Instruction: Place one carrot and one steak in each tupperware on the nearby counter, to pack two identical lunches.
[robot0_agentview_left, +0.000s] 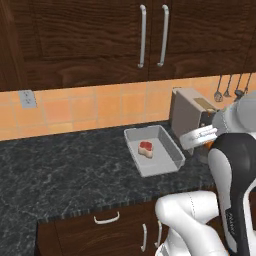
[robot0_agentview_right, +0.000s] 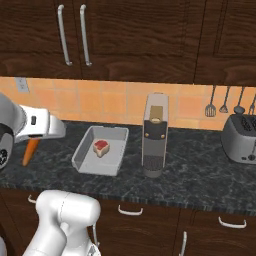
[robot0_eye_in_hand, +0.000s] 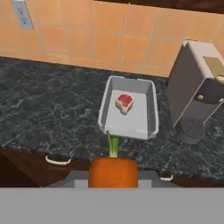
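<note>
Orange fills the space between the finger tips in the hand view: the gripper (robot0_eye_in_hand: 113, 177) is closed narrowly on a carrot (robot0_eye_in_hand: 113, 171), whose green stalk points away from the camera toward the tray ahead. From the right base view the same carrot (robot0_agentview_right: 30, 151) hangs below the white hand, tapering downward and tilted slightly, held in the air in front of the counter's edge and left of the tray. In the left base view the forearm reaches forward at the right side, with a sliver of the orange just under the wrist.

Beyond the hand, a light-grey tupperware (robot0_eye_in_hand: 151, 111) sits on the black speckled counter (robot0_eye_in_hand: 48, 109), its long side running away from the robot. One steak (robot0_eye_in_hand: 124, 102) lies inside, toward the far half of the tray floor, red with a pale edge. The carrot is apart from the tray, short of its near rim.

Just right of the tray stands a tall grey coffee machine (robot0_agentview_right: 154, 135). A silver toaster (robot0_agentview_right: 241, 139) sits well apart at the far right, under hanging utensils (robot0_agentview_right: 223, 102). A wall socket (robot0_agentview_left: 27, 99) is set in the orange tiles.
</note>
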